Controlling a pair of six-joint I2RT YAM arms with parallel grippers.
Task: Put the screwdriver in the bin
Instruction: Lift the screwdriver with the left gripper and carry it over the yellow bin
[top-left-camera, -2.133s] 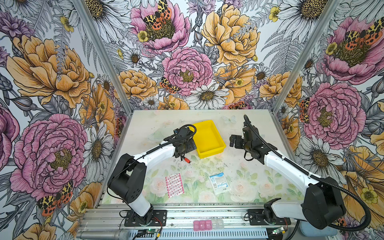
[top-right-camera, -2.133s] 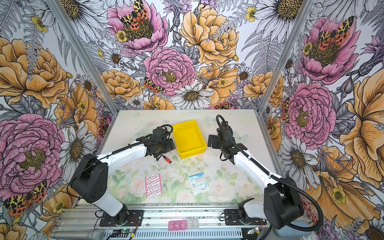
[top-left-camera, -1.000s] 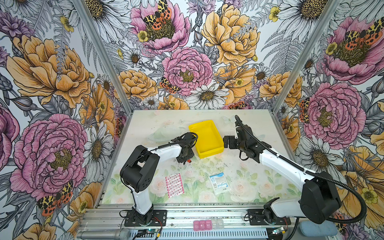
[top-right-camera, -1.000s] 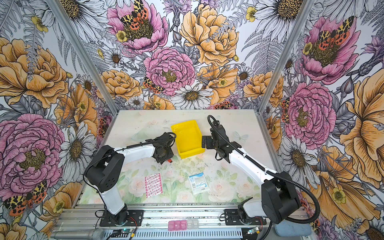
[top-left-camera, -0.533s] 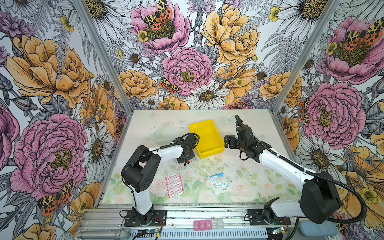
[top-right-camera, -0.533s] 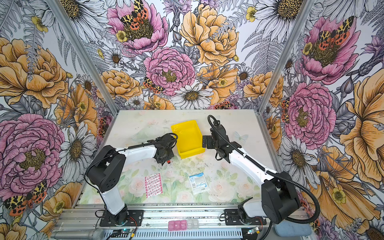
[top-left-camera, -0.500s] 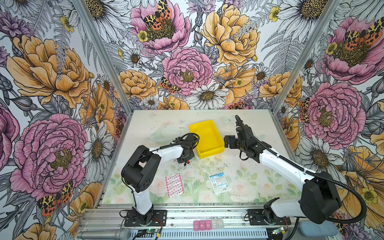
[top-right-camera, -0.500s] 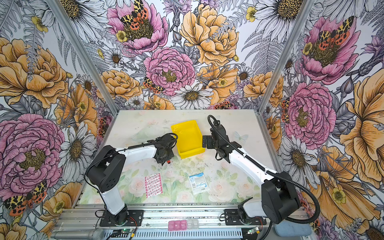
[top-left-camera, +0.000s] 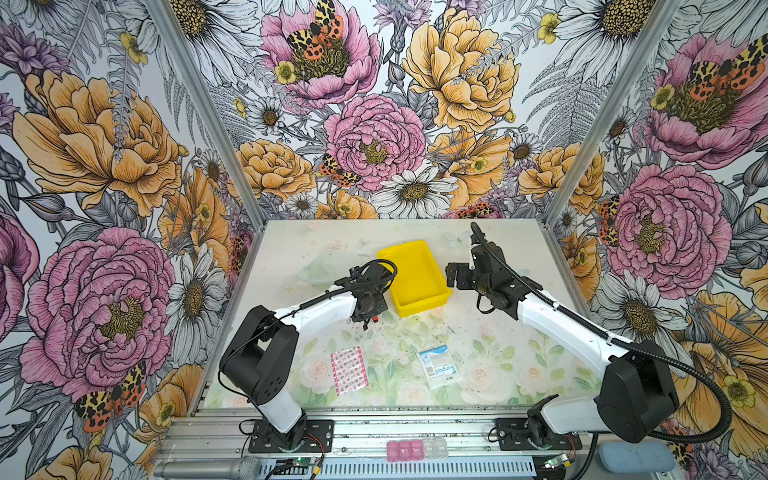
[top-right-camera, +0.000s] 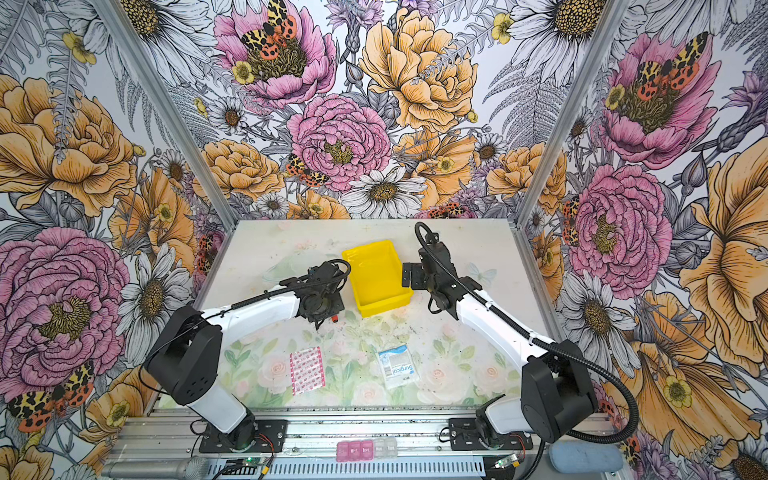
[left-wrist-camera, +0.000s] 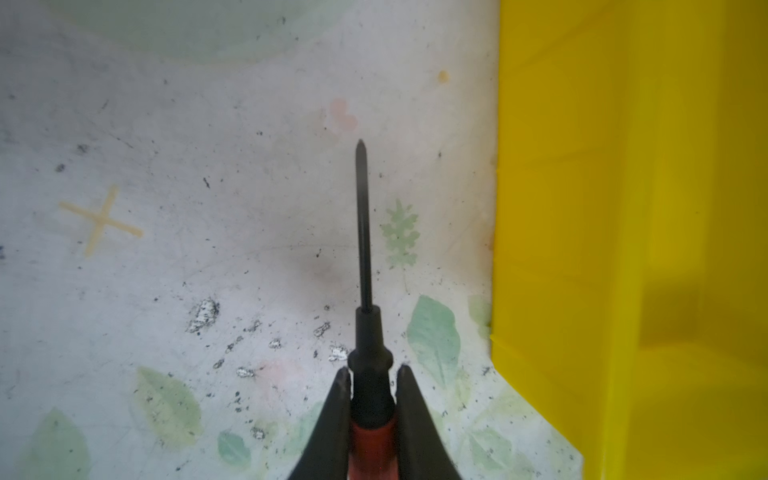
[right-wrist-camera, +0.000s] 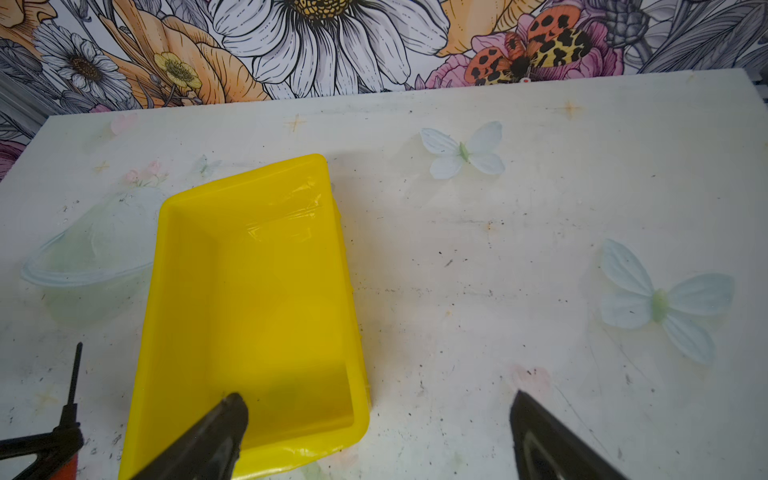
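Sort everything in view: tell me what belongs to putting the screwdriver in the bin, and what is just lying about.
Belongs to the job:
- screwdriver, clamped in the left gripper
- bin, yellow and empty

Just lying about:
- pink patterned packet
- white and blue packet
- pink and clear case on the front rail

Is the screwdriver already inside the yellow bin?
No, the screwdriver is gripped by the left hand outside the bin, whose floor is bare.
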